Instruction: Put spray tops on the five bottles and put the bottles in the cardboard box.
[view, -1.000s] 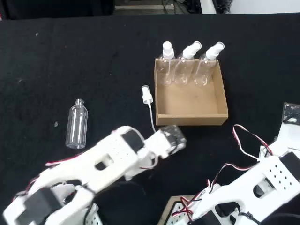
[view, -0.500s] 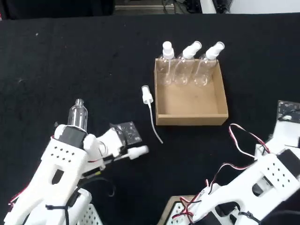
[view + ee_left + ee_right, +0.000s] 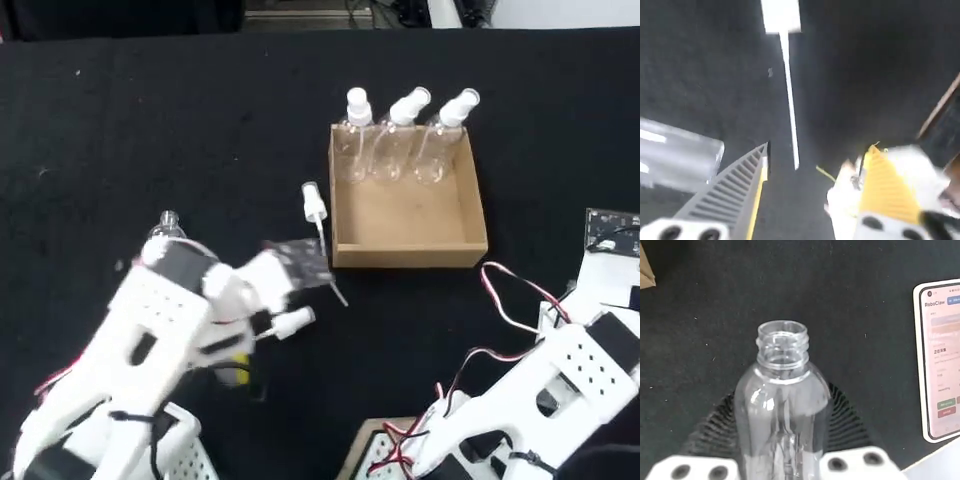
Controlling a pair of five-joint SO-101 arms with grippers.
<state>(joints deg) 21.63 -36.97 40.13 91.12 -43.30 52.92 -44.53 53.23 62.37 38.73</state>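
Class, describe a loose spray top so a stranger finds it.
Start at the cardboard box. Just outside its left wall, in the high view, lies a white spray top. Unlike the three inside, it has no bottle, only a bare tube.

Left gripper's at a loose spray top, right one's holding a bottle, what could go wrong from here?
The left gripper stands open over the thin tube of the spray top, not its head; closing there could bend the tube or let the top swing. Another top lies close to the box, so the gripper might nudge it. The right gripper holds a smooth open bottle, which may slip when the top is pushed on.
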